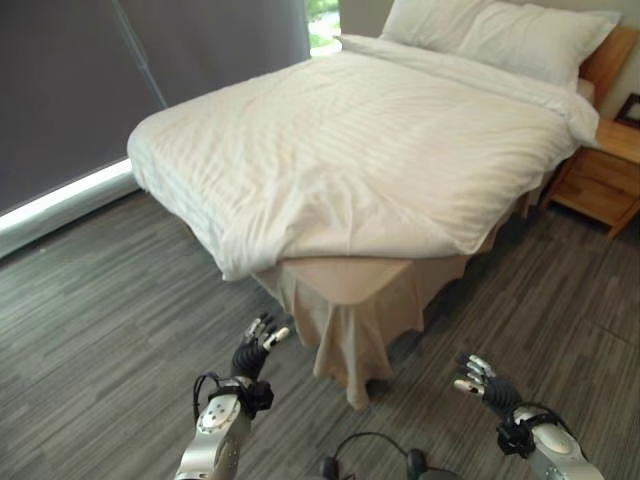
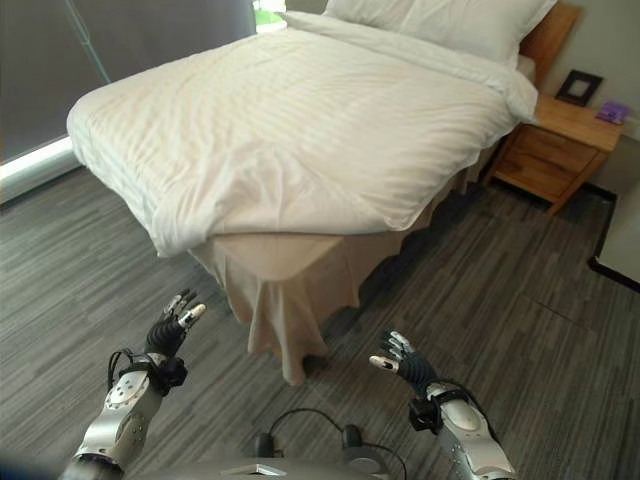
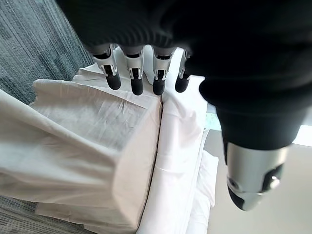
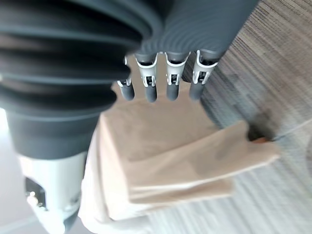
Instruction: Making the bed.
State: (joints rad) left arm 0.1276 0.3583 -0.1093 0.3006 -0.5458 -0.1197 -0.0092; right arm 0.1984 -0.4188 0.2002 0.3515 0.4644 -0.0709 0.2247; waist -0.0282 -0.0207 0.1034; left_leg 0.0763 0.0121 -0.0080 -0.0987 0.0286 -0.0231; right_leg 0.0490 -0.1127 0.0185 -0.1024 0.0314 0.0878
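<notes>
Your left hand (image 1: 258,347) and right hand (image 1: 478,377) hover over the floor (image 1: 100,330), fingers loosely spread, short of the bed (image 1: 350,160) with its white duvet (image 1: 330,140).

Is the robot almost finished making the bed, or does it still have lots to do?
Some looks done: the white duvet is spread over the bed and the pillows sit at the head. Nothing is in hand: the left hand and right hand hang open above the floor, short of the bed. Still left: the duvet hangs crooked at the near corner, baring the tan bed skirt, and it is wrinkled.
</notes>
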